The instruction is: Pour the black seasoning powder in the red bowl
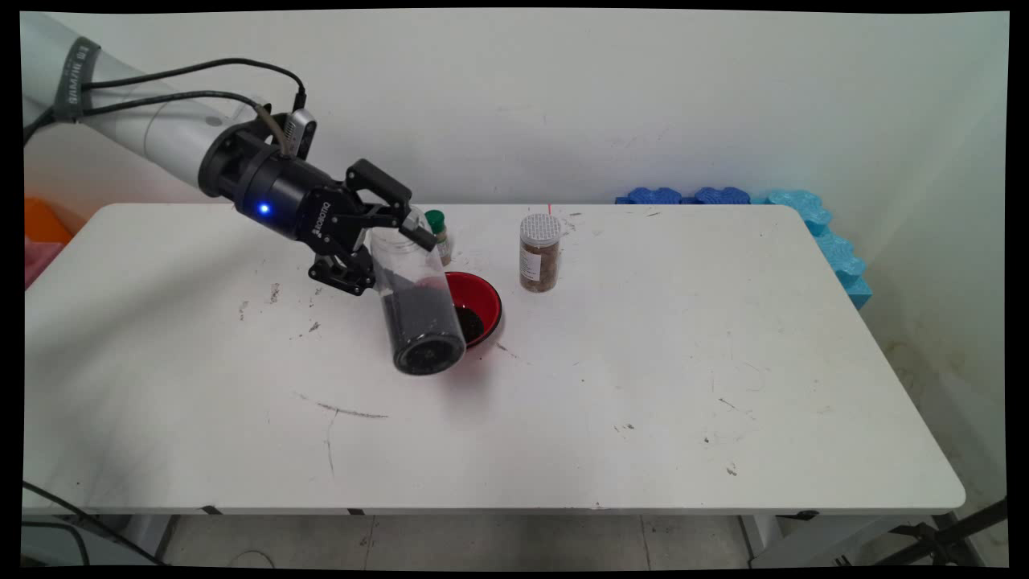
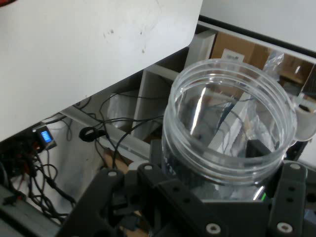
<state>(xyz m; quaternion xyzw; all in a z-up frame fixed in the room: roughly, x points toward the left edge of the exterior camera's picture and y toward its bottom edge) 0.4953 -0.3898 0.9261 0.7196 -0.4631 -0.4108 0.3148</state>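
We are seeing the gripper (image 1: 384, 245) closing its two fingers on a clear plastic jar (image 1: 414, 301), gripping it near its open mouth (image 2: 232, 128). The jar is hanging tilted above the table (image 1: 643, 386), its base end holding dark granules and pointing toward five o'clock. Just at three o'clock of that lower end, a red bowl (image 1: 482, 301) holding some dark material is sitting. At twelve o'clock stands a small green-capped bottle (image 1: 438, 233), and farther toward two o'clock a spice jar with a perforated lid (image 1: 539, 252).
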